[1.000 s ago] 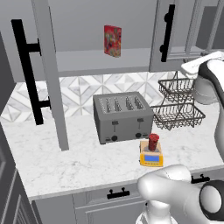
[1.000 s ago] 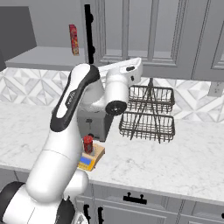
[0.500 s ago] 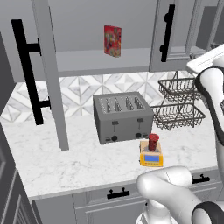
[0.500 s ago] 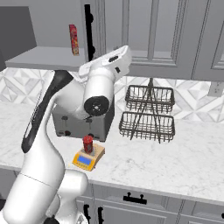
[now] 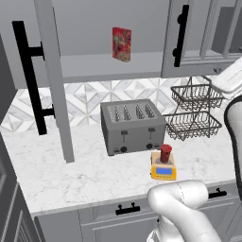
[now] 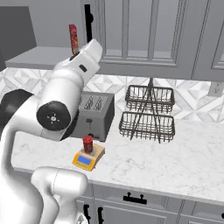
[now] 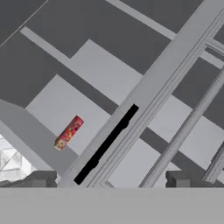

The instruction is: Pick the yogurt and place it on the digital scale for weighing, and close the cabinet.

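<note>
The yogurt (image 5: 166,152) (image 6: 88,144), a small red cup, stands upright on the yellow digital scale (image 5: 163,171) (image 6: 86,160) in front of the toaster. My gripper (image 7: 109,179) is raised high, well above the yogurt and scale. It is open, with its fingertips (image 7: 41,178) wide apart and nothing between them. It faces a black bar handle (image 7: 107,144) on a door of the cabinet (image 5: 189,42). The cabinet's left door (image 5: 52,80) stands swung out, baring the shelf (image 5: 94,66).
A flat red patterned box (image 5: 121,44) (image 6: 73,37) (image 7: 68,133) stands on the open shelf. A grey toaster (image 5: 132,126) (image 6: 93,114) sits behind the scale, and a two-tier wire basket (image 5: 194,111) (image 6: 148,113) to its right. Grey drawers run below the counter's edge.
My arm has drawn back, away from the cabinet. The yogurt has stayed on the scale.
</note>
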